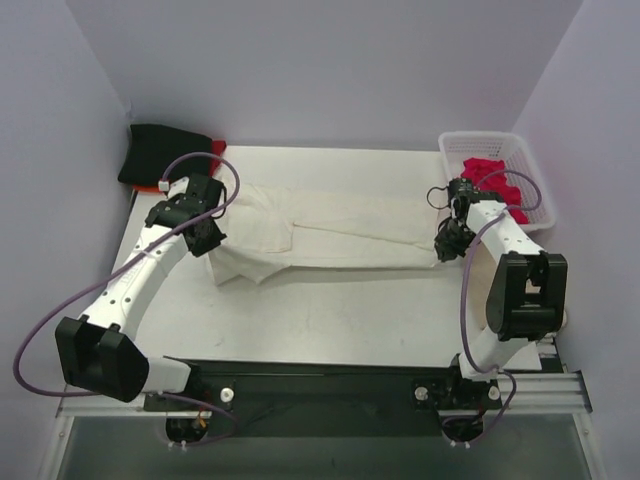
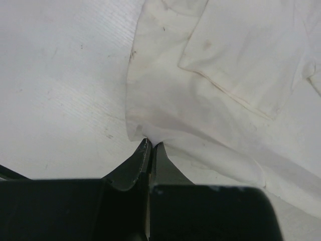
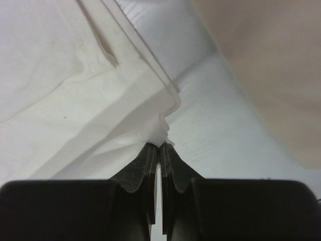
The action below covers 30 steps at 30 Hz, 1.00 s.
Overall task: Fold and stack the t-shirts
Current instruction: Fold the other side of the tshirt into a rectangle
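At the tabletop's [image 1: 330,310] far-left corner we see a folded black t-shirt [image 1: 158,152] lying on an orange-red t-shirt [image 1: 217,149]. Just in front of them, our left gripper [image 2: 152,146] has its fingers pressed together on the left edge of the cream-white t-shirt [image 1: 340,225]. That shirt stretches across the middle of the tabletop with its front edge already lifted, its long axis running left to right between our arms. At its right end our right gripper [image 3: 159,146] pinches a corner of cloth the same way. Each arm is nearest its own end, so we judge the move under way to be a joint lift, folding along that axis. At the far-right corner a white lattice basket [image 1: 478,136] holds a crimson t-shirt [image 1: 490,175].
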### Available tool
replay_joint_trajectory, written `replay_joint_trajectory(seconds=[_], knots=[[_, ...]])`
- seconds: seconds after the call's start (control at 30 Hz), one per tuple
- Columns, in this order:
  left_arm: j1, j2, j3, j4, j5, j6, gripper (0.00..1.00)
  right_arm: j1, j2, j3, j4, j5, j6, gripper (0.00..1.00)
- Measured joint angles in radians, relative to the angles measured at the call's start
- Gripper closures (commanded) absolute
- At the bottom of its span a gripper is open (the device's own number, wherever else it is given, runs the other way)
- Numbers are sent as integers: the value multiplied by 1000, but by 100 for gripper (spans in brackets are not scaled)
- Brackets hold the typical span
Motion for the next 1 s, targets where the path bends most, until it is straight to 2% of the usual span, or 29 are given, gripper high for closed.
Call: replay_joint_trajectory(seconds=[0.53,0.9,0.97,1.0], knots=[[109,360,229,203,107,143,100,-25,252,258,-11,-10,5,100],[129,529,405,231,136,176,100,-21,359,389,-28,-26,8,100],[132,551,428,231,137,178,100,-18,375,408,-35,-26,8,95],[133,563,436,231,137,181,100,-17,383,419,-39,-26,8,88]])
